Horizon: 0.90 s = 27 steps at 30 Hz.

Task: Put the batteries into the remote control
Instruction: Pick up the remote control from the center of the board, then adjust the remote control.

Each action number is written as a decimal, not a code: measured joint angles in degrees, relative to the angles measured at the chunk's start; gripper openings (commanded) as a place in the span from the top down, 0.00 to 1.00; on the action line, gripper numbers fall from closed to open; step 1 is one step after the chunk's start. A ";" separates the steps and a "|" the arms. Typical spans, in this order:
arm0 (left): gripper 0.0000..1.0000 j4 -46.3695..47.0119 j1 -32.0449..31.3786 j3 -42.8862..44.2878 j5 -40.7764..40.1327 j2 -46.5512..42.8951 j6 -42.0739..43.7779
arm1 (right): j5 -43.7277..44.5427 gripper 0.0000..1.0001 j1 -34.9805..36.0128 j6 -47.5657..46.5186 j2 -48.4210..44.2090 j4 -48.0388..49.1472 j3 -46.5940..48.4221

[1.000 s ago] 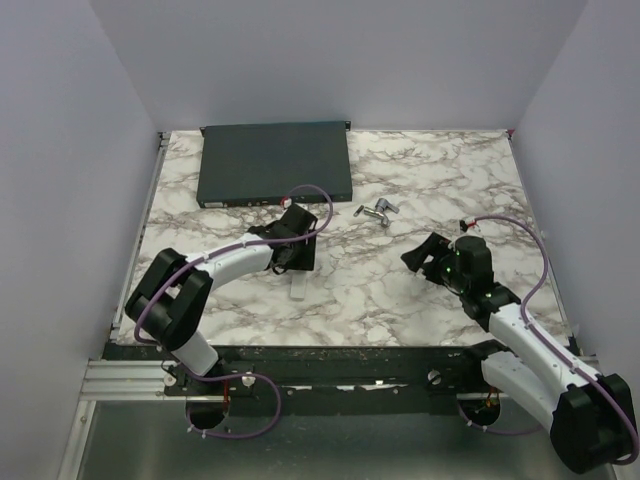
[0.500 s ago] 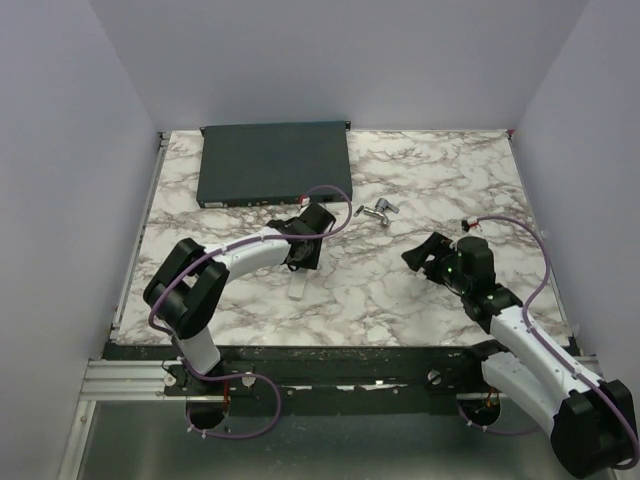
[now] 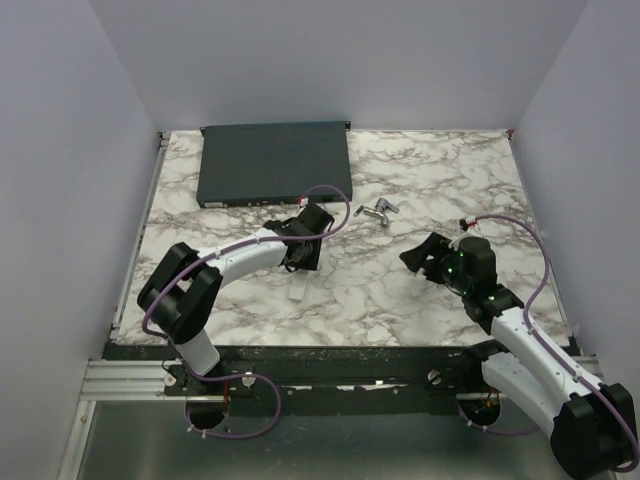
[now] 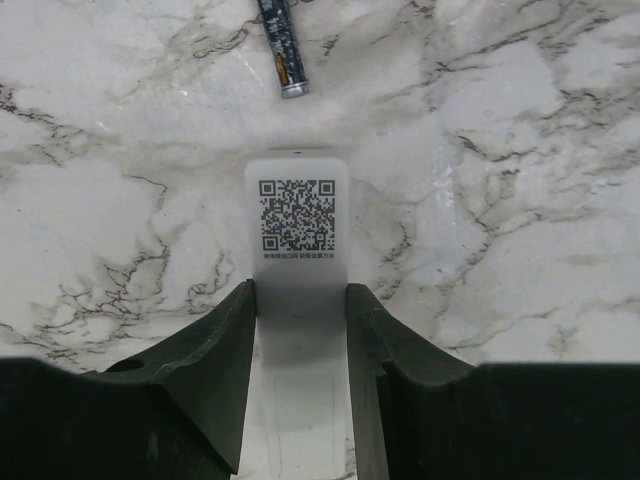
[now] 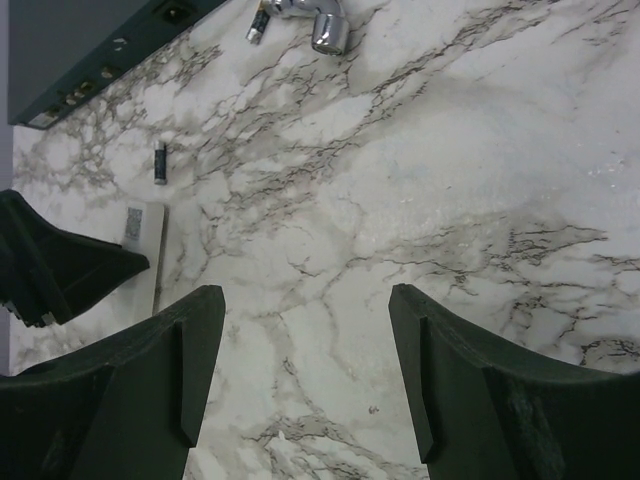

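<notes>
The white remote control (image 4: 297,220) lies on the marble table, back face up with a QR label. My left gripper (image 4: 298,300) is shut on it, one finger pressed against each long side. It shows in the top view as a white bar (image 3: 298,287) sticking out of the left gripper (image 3: 299,264). One slim dark battery (image 4: 283,50) lies on the table just beyond the remote's free end, and it also shows in the right wrist view (image 5: 160,163). My right gripper (image 5: 305,375) is open and empty above bare marble, to the right of the remote (image 5: 146,250).
A large flat dark-grey box (image 3: 275,163) lies at the back left. A small silver metal piece (image 3: 378,211) lies between the box and my right arm, also in the right wrist view (image 5: 322,26). Walls close in the table on three sides.
My left arm's elbow has swung inward and its wrist has shifted slightly to the right over the remote. The remote stays in place. The right arm has barely moved.
</notes>
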 measured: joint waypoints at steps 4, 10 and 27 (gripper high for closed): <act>1.00 -0.02 -0.02 -0.72 4.52 -4.48 -0.83 | -4.66 0.21 0.00 -2.36 -0.66 1.92 0.00; 1.00 3.82 -0.02 -0.74 11.74 -15.28 -4.11 | -10.88 0.13 0.07 -5.05 -2.25 5.77 0.42; 1.00 21.42 0.70 -11.04 12.17 -34.69 -33.75 | 2.82 0.01 26.25 -12.39 1.99 8.81 18.49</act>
